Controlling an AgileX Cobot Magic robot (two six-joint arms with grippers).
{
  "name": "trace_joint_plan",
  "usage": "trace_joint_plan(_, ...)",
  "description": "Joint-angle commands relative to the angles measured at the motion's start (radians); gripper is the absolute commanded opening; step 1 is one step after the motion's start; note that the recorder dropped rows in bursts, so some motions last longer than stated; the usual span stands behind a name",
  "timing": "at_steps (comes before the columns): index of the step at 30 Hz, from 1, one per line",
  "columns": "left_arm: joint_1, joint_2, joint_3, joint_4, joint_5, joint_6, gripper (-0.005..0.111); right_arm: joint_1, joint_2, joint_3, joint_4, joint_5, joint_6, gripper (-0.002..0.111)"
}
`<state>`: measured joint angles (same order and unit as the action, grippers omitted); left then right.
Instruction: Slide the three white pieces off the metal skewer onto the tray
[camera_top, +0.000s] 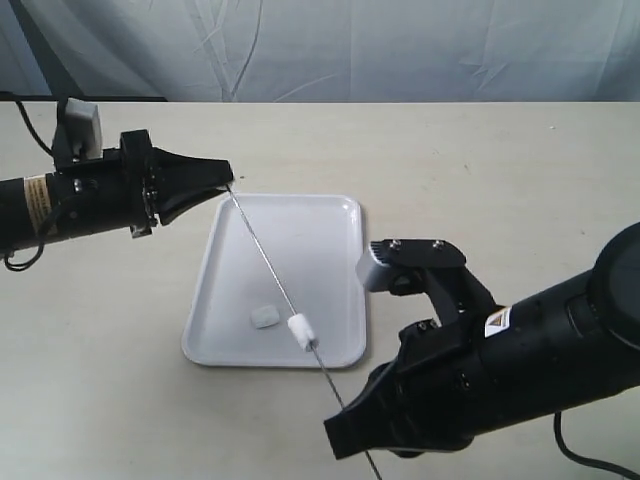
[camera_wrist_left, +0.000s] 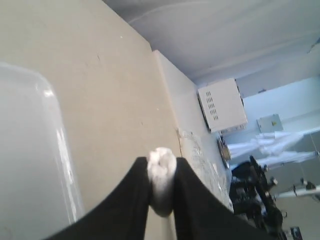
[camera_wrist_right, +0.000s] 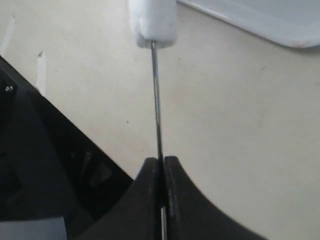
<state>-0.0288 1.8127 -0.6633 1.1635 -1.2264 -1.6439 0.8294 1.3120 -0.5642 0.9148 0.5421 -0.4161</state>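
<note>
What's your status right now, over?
Right gripper shut on thin grey metal skewer. Left gripper pinching small white chunk. Second chunk on white tray, third chunk on skewer. Nothing blocking.

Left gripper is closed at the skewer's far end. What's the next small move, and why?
Probably draw the left gripper away along the metal skewer, past its end, to pull off the pinched piece it holds. The right gripper clamps the other end, so the rod should hold. A loose piece lies on the tray; a threaded piece sits on the rod.
</note>
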Motion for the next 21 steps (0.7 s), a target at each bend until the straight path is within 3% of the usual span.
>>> trace_joint_plan(1, 0.054, -0.003, -0.001, -0.060, 0.005, 0.005, 0.015, -0.002, -0.004, 0.003, -0.042, 0.056, 0.027, -0.001)
trace_joint_plan(8, 0.095, -0.003, -0.001, 0.040, 0.005, 0.005, 0.015, -0.002, -0.004, 0.003, -0.033, 0.029, 0.032, -0.001)
trace_joint_plan(15, -0.004, -0.003, -0.001, 0.265, 0.295, 0.007, 0.015, -0.002, -0.004, 0.003, 0.006, -0.113, 0.100, -0.001)
trace_joint_plan(21, -0.127, 0.002, -0.001, 0.218, 0.413, 0.036, 0.021, -0.002, -0.004, 0.003, 0.011, -0.176, 0.121, -0.001)
